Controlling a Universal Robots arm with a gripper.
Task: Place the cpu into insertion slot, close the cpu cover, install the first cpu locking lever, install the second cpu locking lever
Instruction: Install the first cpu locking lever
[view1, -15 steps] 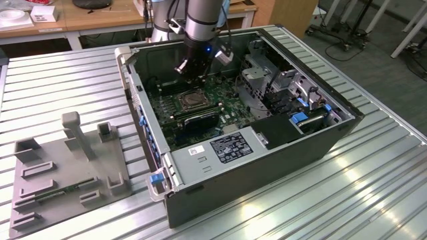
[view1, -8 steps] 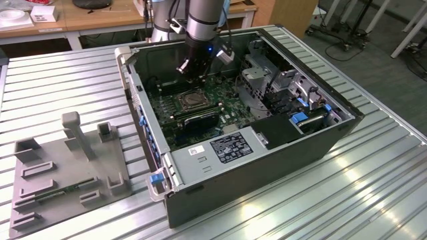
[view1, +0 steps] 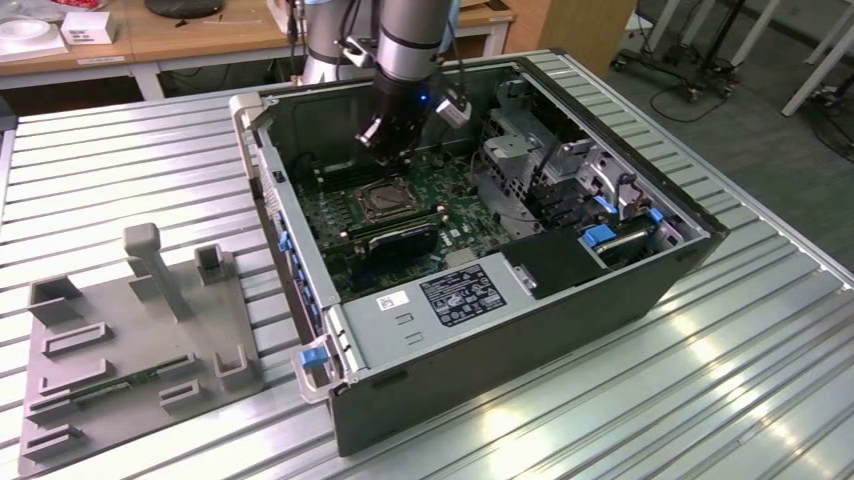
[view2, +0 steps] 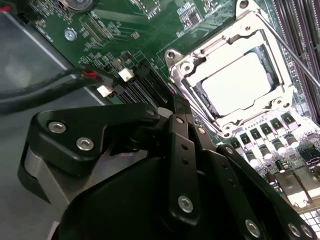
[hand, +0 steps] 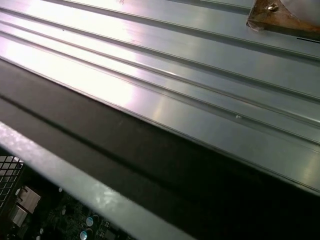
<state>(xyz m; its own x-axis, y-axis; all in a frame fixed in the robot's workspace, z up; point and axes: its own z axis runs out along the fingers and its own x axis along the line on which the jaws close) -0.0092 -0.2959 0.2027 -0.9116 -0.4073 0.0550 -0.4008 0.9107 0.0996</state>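
We find the black, multi-link tool (view1: 391, 150) hanging inside the open black computer case (view1: 534, 330), which lies on its side on the ribbed silver metal tabletop (view1: 120, 170). In the exterior view the tool hovers just above the green circuit board (view1: 447, 215), a short way beyond the small square insertion slot (view1: 378, 200) and clear of it. In the second wrist view we see the flat square cpu with the dull silver top (view2: 239, 80) seated in the slot, with the thin silver metal cpu cover (view2: 227, 37) lying down around it, its window framing the chip. The tool's black fingers (view2: 177, 117) sit close together with nothing between them; their tips stand near one corner of the cover, not touching it. A thin silver locking lever (view2: 295, 55) runs along one side of the socket. A grey moulded fixture tray (view1: 127, 345) rests on the tabletop, well apart from the case.
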